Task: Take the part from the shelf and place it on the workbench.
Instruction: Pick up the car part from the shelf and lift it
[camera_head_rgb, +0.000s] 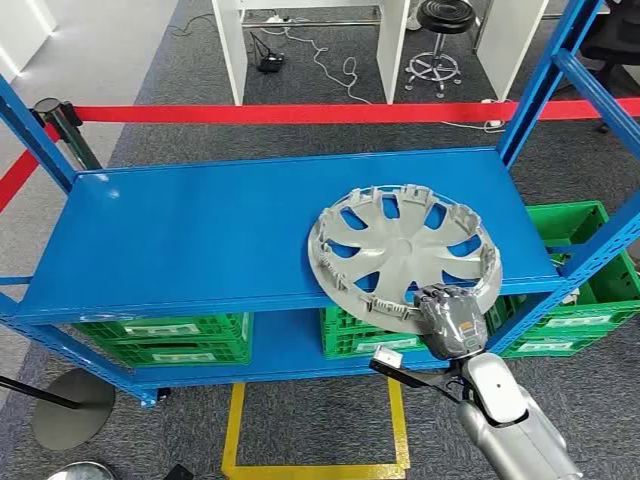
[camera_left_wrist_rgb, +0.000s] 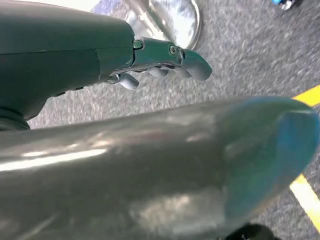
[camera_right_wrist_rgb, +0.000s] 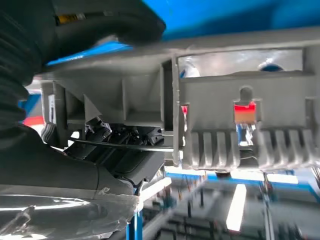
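A silver-grey wheel cover, the part, lies face down on the right half of the blue shelf board, its near edge overhanging the front lip. My right hand grips that near rim from the front. In the right wrist view the clip-lined rim runs across, with the thumb on one side and dark fingers on the other. My left hand hangs over grey carpet, fingers stretched out and holding nothing.
Green crates sit on the lower shelf level. Blue uprights frame the rack on both sides. Red barrier tape runs behind it. Yellow floor marking and a round stand base lie in front.
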